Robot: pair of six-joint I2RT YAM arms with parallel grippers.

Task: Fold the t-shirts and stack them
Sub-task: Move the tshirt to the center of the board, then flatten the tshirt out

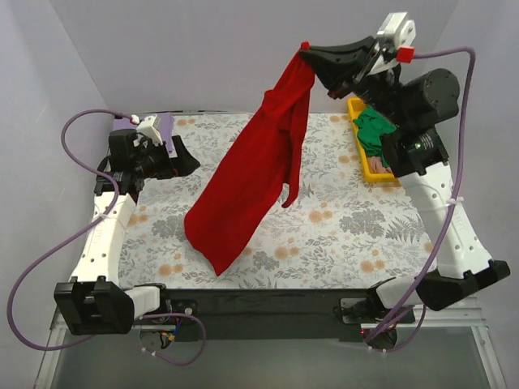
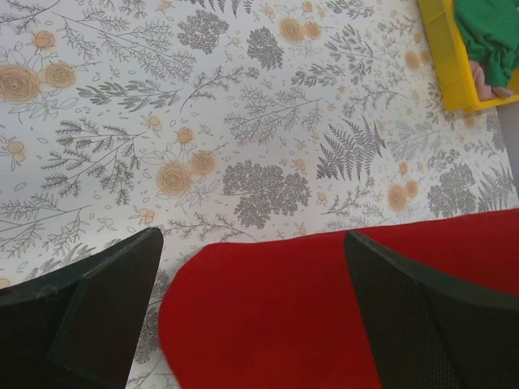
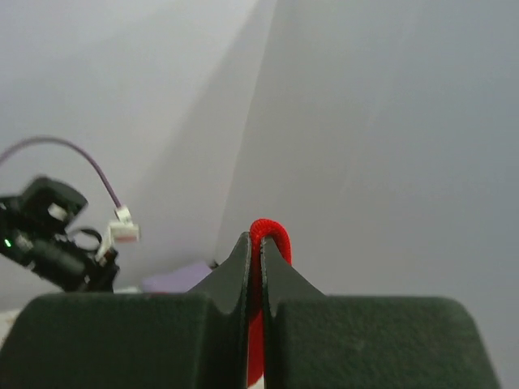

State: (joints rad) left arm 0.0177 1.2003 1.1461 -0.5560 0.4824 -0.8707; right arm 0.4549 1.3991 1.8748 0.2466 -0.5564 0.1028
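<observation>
Slippage is possible: the right gripper (image 1: 308,51) pinches only a thin edge of the hanging red t-shirt (image 1: 253,174); the left gripper (image 1: 180,156) is open.

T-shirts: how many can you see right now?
4: red t-shirt hanging from the right claw; green t-shirt in the yellow tray; pink t-shirt under the green one; lavender t-shirt behind the left claw, mostly hidden. Others may be covered.

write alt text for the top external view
The right gripper holds a red t-shirt high by one edge, its lower end draped on the floral table cloth. The left gripper sits open at the left edge; a green t-shirt lies in a yellow tray at the far right.
</observation>
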